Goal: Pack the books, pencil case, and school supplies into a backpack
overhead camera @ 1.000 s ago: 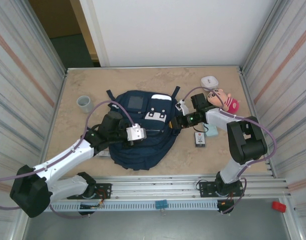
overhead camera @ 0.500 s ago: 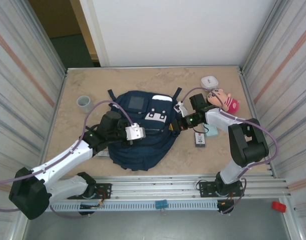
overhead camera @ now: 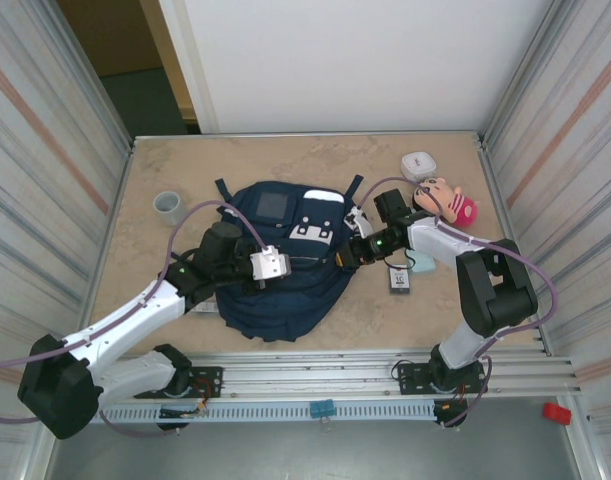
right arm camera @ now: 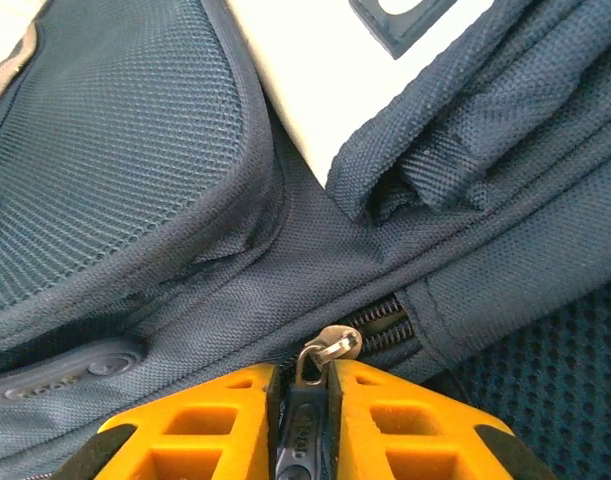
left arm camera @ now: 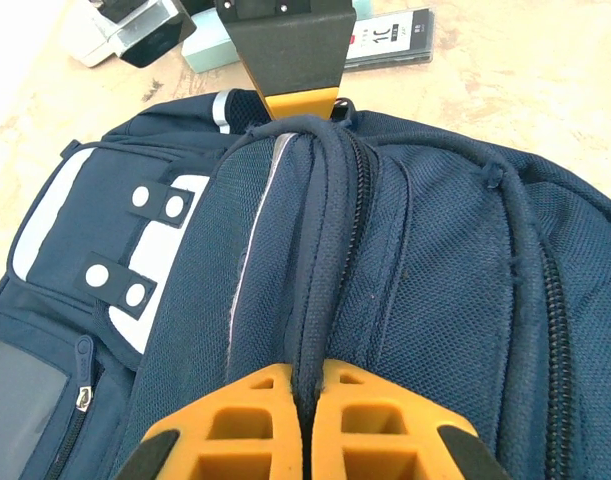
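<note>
Backpack (overhead camera: 280,275) zip pull (right arm camera: 330,343) loose btwn right claw (right arm camera: 303,385) tips.

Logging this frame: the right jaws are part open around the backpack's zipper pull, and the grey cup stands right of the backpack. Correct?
Wrong side. The right jaws are part open around the zipper pull, but the grey cup stands left of the backpack, not right, as the top view shows.

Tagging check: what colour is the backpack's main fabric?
Navy blue backpack, clearest in the left wrist view.
</note>
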`<control>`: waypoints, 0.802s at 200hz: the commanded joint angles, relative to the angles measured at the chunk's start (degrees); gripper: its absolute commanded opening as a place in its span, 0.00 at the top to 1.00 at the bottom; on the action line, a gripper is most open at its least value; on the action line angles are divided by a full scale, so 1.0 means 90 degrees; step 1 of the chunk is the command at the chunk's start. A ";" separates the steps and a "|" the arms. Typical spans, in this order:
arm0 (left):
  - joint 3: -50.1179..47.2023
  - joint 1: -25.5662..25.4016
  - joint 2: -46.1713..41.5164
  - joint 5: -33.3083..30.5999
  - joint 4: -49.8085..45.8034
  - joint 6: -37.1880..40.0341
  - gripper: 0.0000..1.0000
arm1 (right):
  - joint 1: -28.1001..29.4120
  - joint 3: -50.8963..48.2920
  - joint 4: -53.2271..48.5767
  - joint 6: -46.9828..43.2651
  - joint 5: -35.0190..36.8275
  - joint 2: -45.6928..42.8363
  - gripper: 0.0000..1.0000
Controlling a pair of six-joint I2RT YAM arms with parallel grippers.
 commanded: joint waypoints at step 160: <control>0.0025 0.0070 -0.0383 -0.0130 0.0995 -0.0238 1.00 | 0.0141 -0.0128 -0.0146 0.0196 0.0353 -0.0239 0.81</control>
